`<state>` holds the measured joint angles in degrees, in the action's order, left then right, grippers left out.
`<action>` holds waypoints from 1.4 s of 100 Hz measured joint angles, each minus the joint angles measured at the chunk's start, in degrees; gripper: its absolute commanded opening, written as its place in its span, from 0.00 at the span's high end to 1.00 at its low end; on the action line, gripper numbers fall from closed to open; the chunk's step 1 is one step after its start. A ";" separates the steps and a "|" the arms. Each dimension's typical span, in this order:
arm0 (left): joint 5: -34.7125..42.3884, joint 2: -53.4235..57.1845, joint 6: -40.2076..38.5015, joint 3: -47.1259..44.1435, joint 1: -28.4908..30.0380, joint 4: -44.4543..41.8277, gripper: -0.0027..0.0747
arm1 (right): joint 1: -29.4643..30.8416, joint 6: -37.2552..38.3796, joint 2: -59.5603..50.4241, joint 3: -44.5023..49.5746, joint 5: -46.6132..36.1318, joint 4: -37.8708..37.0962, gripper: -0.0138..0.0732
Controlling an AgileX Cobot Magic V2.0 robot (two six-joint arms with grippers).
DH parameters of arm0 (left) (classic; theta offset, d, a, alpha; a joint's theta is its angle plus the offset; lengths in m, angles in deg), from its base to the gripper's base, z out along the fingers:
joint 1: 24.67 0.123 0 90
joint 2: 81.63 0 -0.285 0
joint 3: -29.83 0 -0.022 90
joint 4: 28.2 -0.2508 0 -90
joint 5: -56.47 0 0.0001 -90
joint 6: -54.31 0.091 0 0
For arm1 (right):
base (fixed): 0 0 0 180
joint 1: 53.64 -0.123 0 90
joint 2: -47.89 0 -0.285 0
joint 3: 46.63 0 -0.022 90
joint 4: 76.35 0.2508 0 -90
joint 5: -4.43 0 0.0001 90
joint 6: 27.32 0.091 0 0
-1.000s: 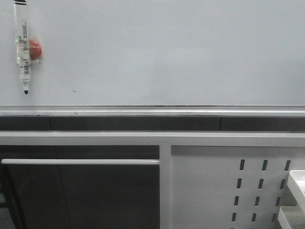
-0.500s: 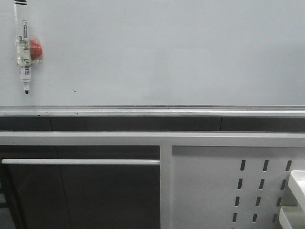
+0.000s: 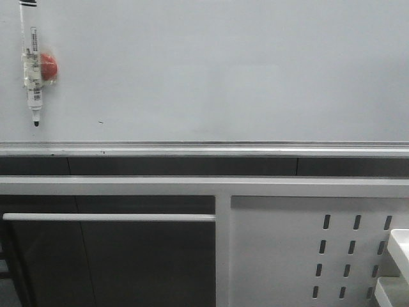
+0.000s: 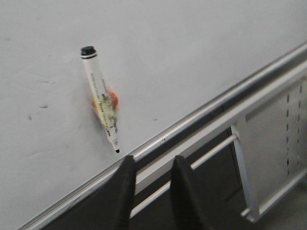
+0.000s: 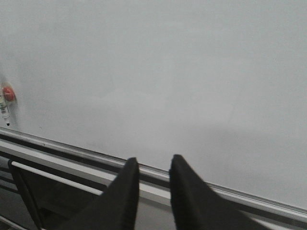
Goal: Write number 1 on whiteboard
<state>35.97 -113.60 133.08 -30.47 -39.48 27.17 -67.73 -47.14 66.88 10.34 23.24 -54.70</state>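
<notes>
The large pale grey-white glossy whiteboard (image 3: 223, 70) bears no number 1 yet; the white-barrelled black-capped marker pen (image 3: 32, 64) hangs on its left by a red round magnet (image 3: 48, 66); both the left end effector (image 4: 149, 179) and the right end effector (image 5: 152, 184) are parted and empty; a skewed grasp could knock the pen loose.
</notes>
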 measured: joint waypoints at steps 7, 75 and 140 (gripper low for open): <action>-0.35 -2.02 -0.57 0.77 -3.95 -10.62 0.50 | 0.00 0.00 0.00 0.00 0.86 0.08 0.49; 17.44 -10.72 -87.75 2.46 -14.52 -63.56 0.59 | 0.00 0.00 0.00 0.00 3.36 0.35 0.49; 49.56 -35.52 -88.05 -2.02 -12.26 -53.57 0.43 | 0.00 0.00 0.00 0.00 3.45 0.49 0.49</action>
<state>85.53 -149.11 45.03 -32.49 -51.74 -26.39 -67.73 -47.14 66.88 10.34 26.69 -54.21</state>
